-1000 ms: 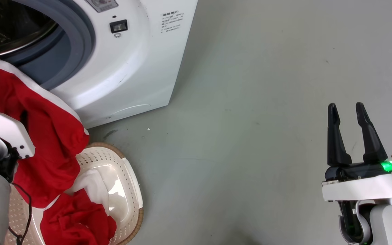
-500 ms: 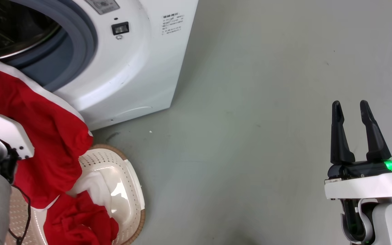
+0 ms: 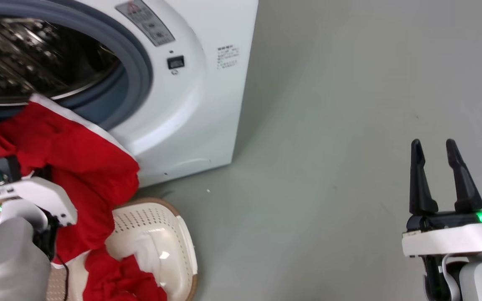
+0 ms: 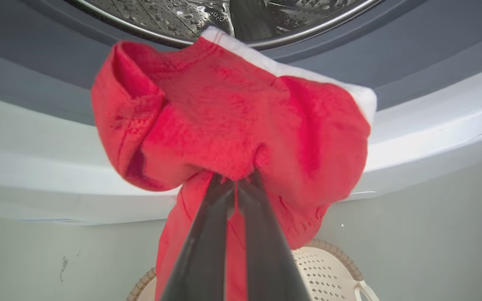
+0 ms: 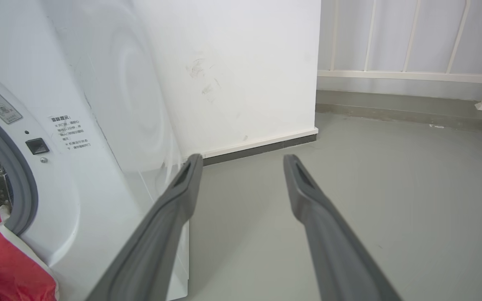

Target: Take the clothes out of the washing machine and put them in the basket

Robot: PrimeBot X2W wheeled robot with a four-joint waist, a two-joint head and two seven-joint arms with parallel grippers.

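- The left gripper (image 4: pixel 237 180) is pinching its two fingers together on a fold of a red garment (image 4: pixel 232 117) with a white trim band.
- The garment is hanging in front of the washing machine's (image 3: pixel 191 108) open mouth. Its top is sitting level with the lower rim of the steel drum (image 3: pixel 36 54), and its lower end is trailing down into the basket (image 3: pixel 153 215).
- The basket is standing on the grey floor (image 3: pixel 329 146) just beside the machine's bottom front edge. It is holding another red piece (image 3: pixel 115 280) and a white cloth (image 3: pixel 140 246), both lying toward its middle.
- The right gripper (image 3: pixel 433 146) is hovering over the floor, well apart from the machine, with its jaws standing apart and gripping nothing.
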